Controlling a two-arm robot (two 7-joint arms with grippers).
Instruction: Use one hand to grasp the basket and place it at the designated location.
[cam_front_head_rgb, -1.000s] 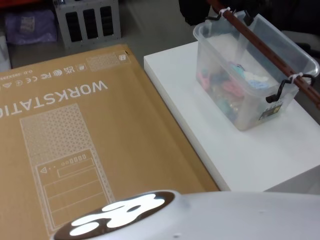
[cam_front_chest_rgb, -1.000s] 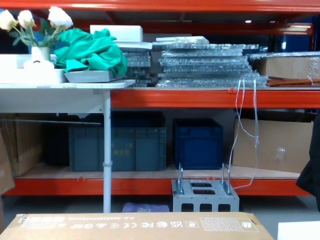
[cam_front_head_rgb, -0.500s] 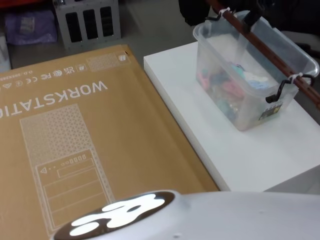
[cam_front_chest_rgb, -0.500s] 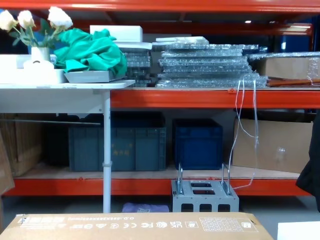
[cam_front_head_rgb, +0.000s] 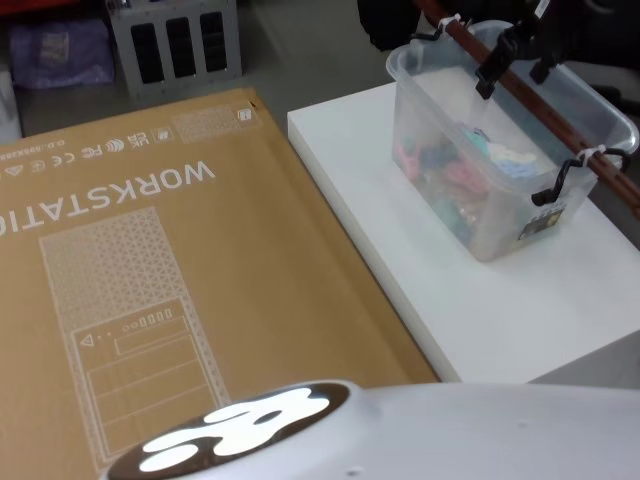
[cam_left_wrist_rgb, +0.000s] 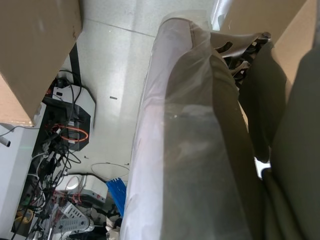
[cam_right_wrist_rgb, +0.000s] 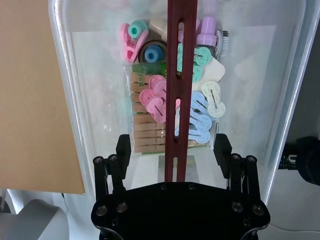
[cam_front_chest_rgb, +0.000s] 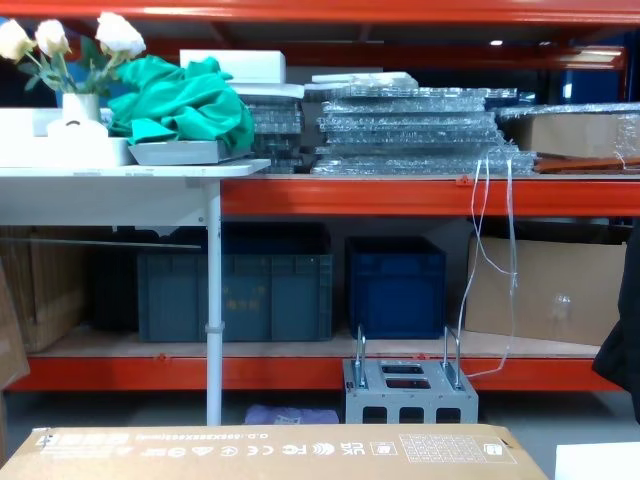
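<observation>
The basket (cam_front_head_rgb: 497, 214) is a frosted-clear tub on the white table (cam_front_head_rgb: 400, 240) at the right of the head view. A dark red bar handle (cam_front_head_rgb: 528, 98) runs across its top, tied to black hooks at both ends. Pink, green and blue clips (cam_right_wrist_rgb: 159, 96) lie inside. My right gripper (cam_front_head_rgb: 512, 62) hangs just above the far part of the handle. In the right wrist view the right gripper (cam_right_wrist_rgb: 173, 147) is open, one black finger on each side of the handle (cam_right_wrist_rgb: 180, 60), not touching it. The basket's rim (cam_right_wrist_rgb: 64, 90) runs alongside.
A large brown cardboard box (cam_front_head_rgb: 150, 260) lies flat to the left of the table, its edge against it; it also shows low in the chest view (cam_front_chest_rgb: 270, 450). A grey metal frame (cam_front_chest_rgb: 410, 400) stands on the floor beyond, before shelves with dark blue crates (cam_front_chest_rgb: 395, 285).
My right gripper has come into the head view from the upper right and now sits over the basket's handle. The basket has not moved.
</observation>
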